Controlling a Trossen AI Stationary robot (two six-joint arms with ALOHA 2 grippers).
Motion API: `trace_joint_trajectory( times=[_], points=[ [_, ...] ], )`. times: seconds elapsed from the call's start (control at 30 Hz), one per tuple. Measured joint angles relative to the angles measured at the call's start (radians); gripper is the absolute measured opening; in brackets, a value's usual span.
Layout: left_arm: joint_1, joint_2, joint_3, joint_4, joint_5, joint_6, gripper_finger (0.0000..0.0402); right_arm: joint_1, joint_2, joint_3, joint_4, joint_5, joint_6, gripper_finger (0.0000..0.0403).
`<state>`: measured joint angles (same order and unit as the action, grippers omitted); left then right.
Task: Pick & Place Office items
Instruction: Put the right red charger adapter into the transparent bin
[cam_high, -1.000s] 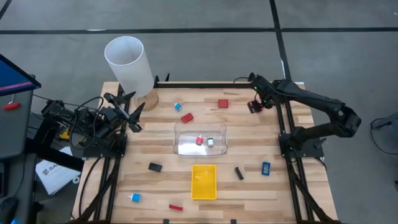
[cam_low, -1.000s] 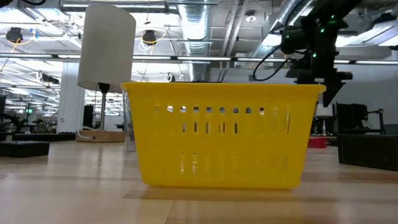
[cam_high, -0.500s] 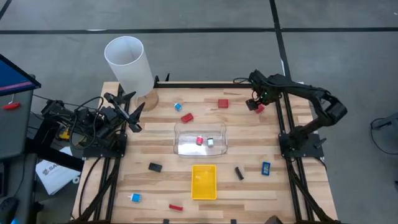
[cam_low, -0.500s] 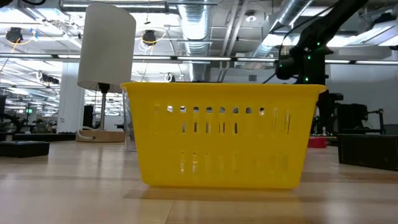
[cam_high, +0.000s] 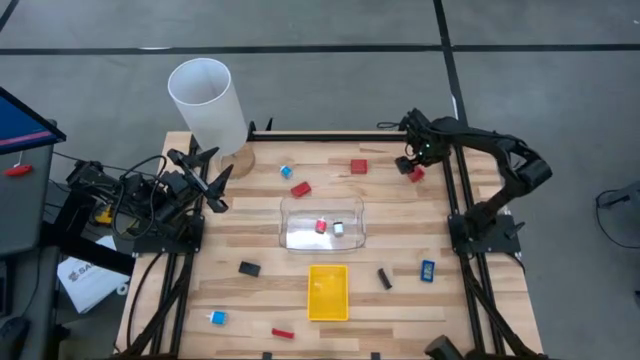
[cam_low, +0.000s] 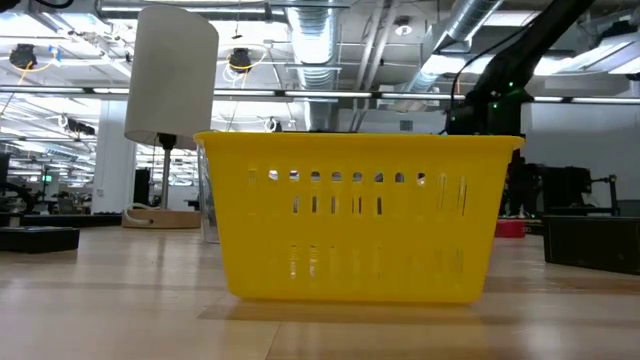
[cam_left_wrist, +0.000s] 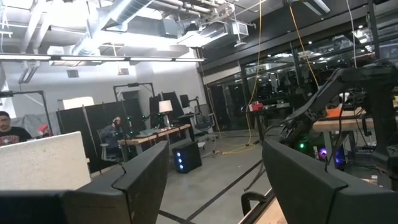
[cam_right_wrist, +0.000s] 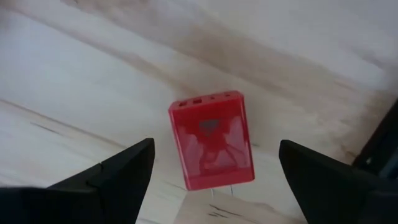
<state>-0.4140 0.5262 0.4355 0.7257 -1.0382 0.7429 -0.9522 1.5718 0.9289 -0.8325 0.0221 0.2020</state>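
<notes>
My right gripper is open at the table's far right, pointing down over a small red block that lies flat on the wood. Its fingers stand on either side of the block and do not touch it. The block also shows in the high view. My left gripper is open and empty at the table's left edge, next to the tall white cylinder. Other small items lie scattered on the table: a red block, a second red one and a blue-and-white bit.
A clear tray at mid-table holds a red piece and a blue-and-white piece. A yellow tray stands nearer the front. Black bits, a blue bit, a blue-and-white bit and a thin red stick lie around it.
My right gripper has gone down toward the red block at the table's far right; in the low view it has dropped from above the yellow tray's rim to behind it. The arm's elbow has folded in toward the table. The block has kept still.
</notes>
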Motion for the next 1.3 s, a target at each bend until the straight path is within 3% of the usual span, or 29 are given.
trace_joint_trajectory(
  times=[0.33,0.73,1.3],
  points=[
    [0.0,0.0,0.0,0.0,0.0,-0.001,0.0253,0.004,0.072,-0.001,0.016,0.0,-0.003,0.0336],
    [0.0,0.0,0.0,0.0,0.0,-0.001,0.0253,-0.006,0.071,-0.001,0.029,0.001,0.0,0.0304],
    [0.0,0.0,0.0,0.0,0.0,-0.001,0.0253,-0.004,0.07,-0.001,0.026,0.012,0.027,0.0296]
  ],
)
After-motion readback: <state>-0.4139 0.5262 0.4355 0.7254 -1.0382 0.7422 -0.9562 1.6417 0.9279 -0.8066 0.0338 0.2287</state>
